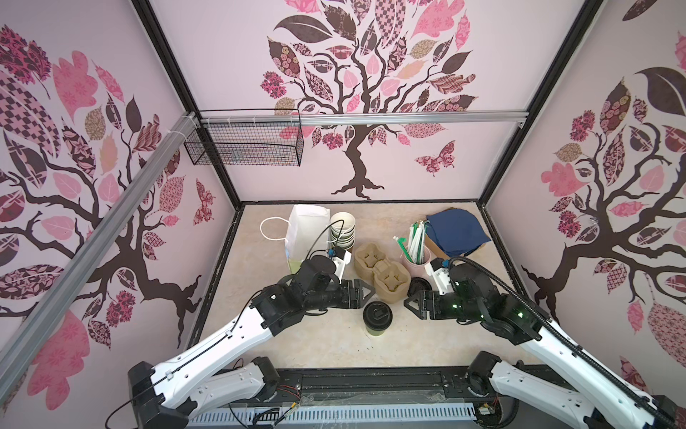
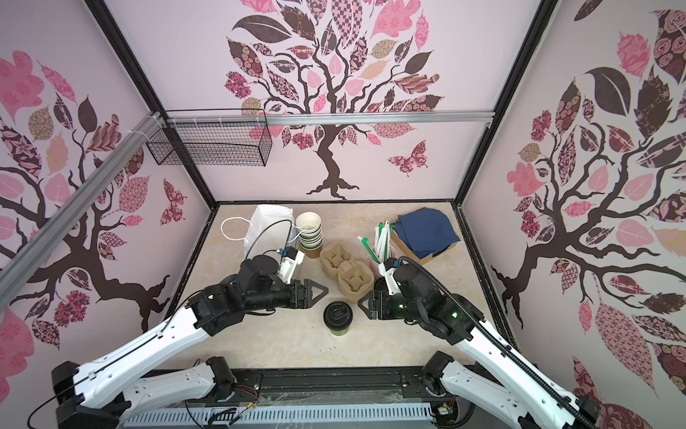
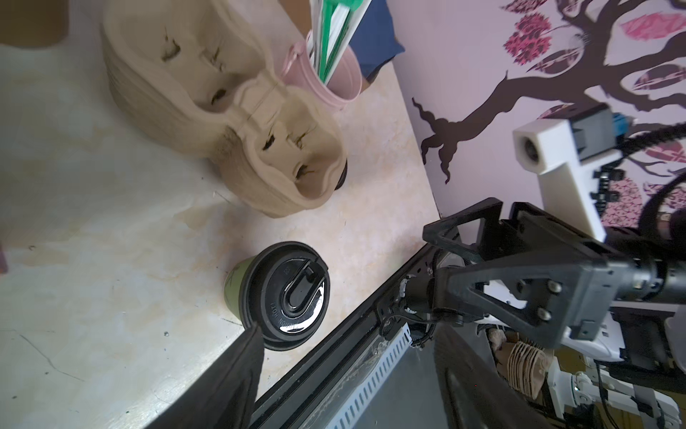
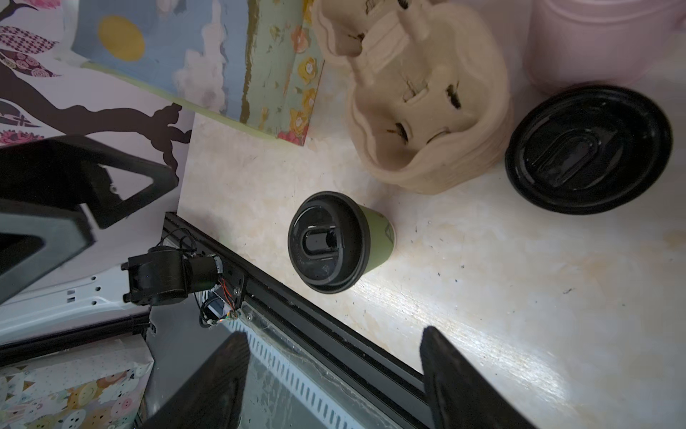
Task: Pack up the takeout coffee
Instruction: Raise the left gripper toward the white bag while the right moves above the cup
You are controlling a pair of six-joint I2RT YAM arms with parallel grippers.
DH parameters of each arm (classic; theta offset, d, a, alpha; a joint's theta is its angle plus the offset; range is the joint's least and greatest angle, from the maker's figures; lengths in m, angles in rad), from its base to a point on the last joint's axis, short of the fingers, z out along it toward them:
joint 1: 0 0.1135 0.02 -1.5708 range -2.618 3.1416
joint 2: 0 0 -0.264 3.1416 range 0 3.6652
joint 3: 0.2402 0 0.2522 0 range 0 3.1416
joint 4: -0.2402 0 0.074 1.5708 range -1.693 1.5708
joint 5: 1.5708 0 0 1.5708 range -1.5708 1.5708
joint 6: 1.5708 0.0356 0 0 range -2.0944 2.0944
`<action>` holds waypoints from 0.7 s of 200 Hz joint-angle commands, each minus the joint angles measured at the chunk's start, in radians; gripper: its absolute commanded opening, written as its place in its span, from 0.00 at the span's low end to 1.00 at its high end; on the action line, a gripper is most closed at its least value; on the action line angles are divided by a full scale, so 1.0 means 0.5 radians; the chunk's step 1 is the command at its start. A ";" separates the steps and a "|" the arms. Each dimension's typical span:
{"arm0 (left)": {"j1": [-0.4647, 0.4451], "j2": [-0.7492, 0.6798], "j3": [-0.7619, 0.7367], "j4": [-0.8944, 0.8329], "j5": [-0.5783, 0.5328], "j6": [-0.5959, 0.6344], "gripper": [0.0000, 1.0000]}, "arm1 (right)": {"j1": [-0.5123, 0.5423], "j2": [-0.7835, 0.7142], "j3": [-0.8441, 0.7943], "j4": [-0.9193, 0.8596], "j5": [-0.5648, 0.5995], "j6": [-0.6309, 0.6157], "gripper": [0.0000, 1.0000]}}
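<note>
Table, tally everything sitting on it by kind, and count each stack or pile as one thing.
Capped green cup: 1
Stack of lidless cups: 1
Paper bag: 1
Pulp carrier stack: 1
Pink pot of straws: 1
Loose black lid, maybe a stack: 1
Navy napkin pile: 1
Cardboard box: 1
Total: 8

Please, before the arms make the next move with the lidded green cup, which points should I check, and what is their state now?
1. Takeout coffee stands upright, touched by nothing: ok.
2. Black lid sits on the cup: ok. Pressed fully down: cannot tell.
3. Left gripper open and empty: ok.
4. Right gripper open and empty: ok.
5. Cup carrier top pockets empty: ok.
6. Paper bag mouth open: cannot tell.
</note>
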 commanded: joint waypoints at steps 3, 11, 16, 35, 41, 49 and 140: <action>0.021 -0.085 0.276 -0.261 -0.347 0.169 0.76 | 0.071 0.197 0.209 -0.184 0.118 -0.195 0.73; 0.041 -0.084 0.370 -0.359 -0.454 0.185 0.77 | 0.164 0.264 0.264 -0.191 0.194 -0.208 0.73; 0.062 -0.077 0.423 -0.421 -0.508 0.193 0.78 | 0.238 0.304 0.296 -0.191 0.249 -0.213 0.73; 0.110 -0.058 0.587 -0.573 -0.717 0.239 0.80 | 0.491 0.463 0.388 -0.175 0.424 -0.218 0.74; 0.112 -0.058 0.620 -0.591 -0.784 0.258 0.81 | 0.534 0.517 0.406 -0.170 0.444 -0.206 0.74; 0.112 -0.061 0.656 -0.610 -0.878 0.269 0.82 | 0.569 0.592 0.425 -0.173 0.460 -0.180 0.75; 0.134 -0.167 0.789 -0.794 -1.468 0.073 0.86 | 0.833 1.305 0.750 -0.376 0.788 -0.178 0.90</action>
